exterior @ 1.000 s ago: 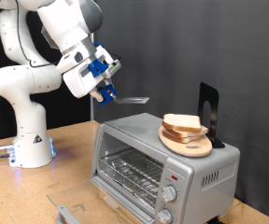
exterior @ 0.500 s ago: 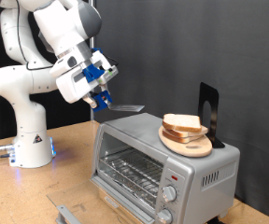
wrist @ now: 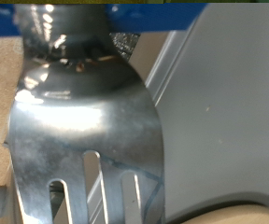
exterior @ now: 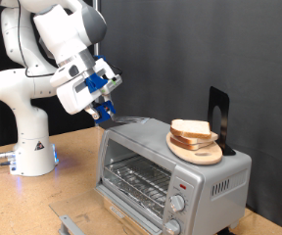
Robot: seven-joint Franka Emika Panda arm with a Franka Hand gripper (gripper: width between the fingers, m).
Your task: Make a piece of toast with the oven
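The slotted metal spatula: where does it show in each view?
Exterior view: spatula juts from the gripper over the oven's top, at its left end.
Wrist view: spatula fills the picture's middle.
Shared landmark: the oven's grey top.

No legible text, brand, number or sign is shown in either view. A small dark mark is borne by the white robot base point(exterior: 40, 151) in the exterior view, but it is too small to be read.
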